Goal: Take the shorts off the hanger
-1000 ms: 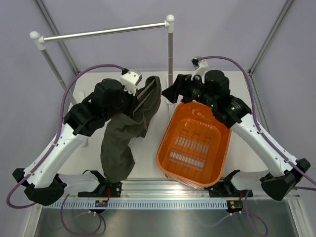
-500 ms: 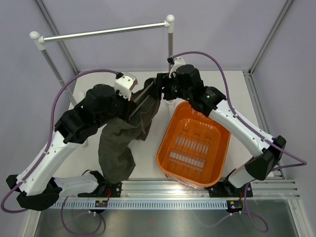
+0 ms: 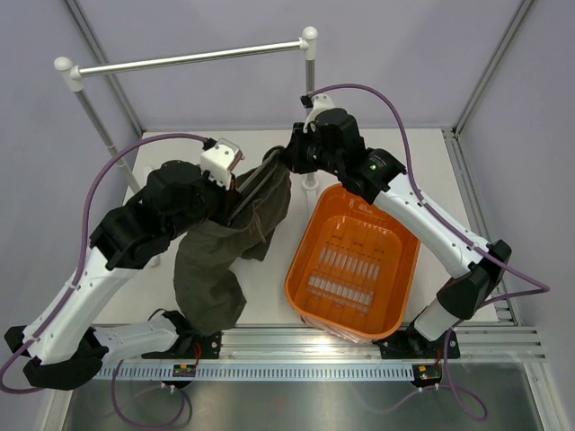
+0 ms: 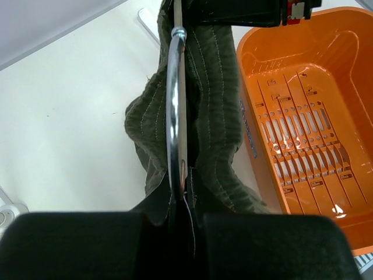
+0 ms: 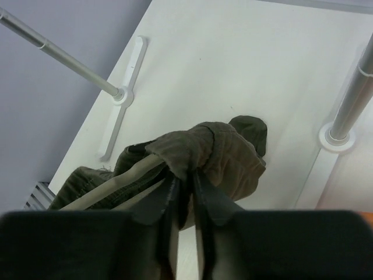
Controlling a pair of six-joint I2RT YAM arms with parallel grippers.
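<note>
The dark olive shorts (image 3: pixel 216 260) hang off the thin grey-brown hanger (image 3: pixel 254 186), one leg trailing down toward the table's near edge. My left gripper (image 4: pixel 185 192) is shut on the hanger (image 4: pixel 173 99), whose bar runs away from it through the bunched waistband of the shorts (image 4: pixel 218 87). My right gripper (image 3: pixel 286 160) is at the hanger's far end, shut on a fold of the shorts (image 5: pixel 227 151) with cloth pinched between its fingers. In the right wrist view the hanger (image 5: pixel 111 188) shows as a pale bar to the left of the right gripper (image 5: pixel 185 186).
An orange basket (image 3: pixel 355 260) stands just right of the shorts, under the right forearm. A silver rail with white ball ends (image 3: pixel 189 58) spans the back on two posts. The right post (image 3: pixel 310 108) stands close behind the right wrist, and its round foot (image 5: pixel 338 137) sits on the table.
The right arm swung left from above the basket to the hanger's far end and its jaws closed on the cloth. The left arm shifted slightly left with the hanger.
</note>
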